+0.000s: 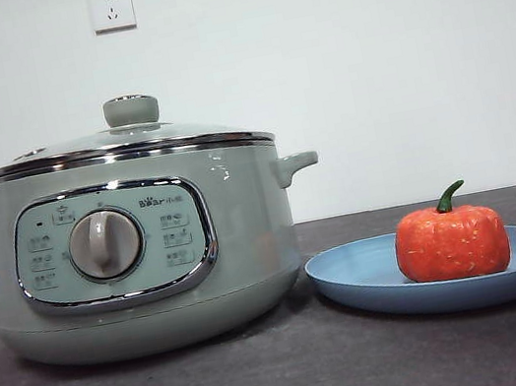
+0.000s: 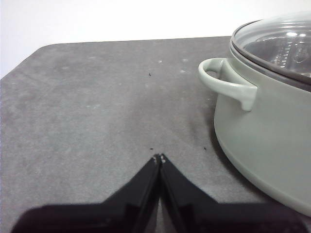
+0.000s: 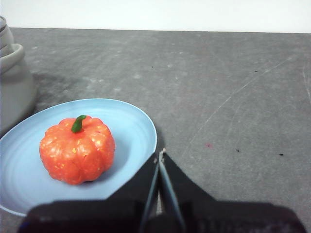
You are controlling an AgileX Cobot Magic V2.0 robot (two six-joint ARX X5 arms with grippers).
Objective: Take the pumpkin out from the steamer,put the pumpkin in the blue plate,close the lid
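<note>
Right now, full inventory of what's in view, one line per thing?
steamer: 1, pale sage green with a chrome-trimmed panel and grey dial, on the table, left in the front view.
lid: 1, clear glass with steel rim and green knob, seated on the steamer.
blue plate: 1, light blue, on the table just beside the steamer.
pumpkin: 1, orange-red with a green stem, upright on the blue plate.
table: 1, dark grey, under everything.
wall sockets: 2, white, high on the white wall behind.
left gripper: 1, black, jaws shut, empty, near the steamer's side handle.
right gripper: 1, black, jaws shut, empty, by the blue plate's edge.
</note>
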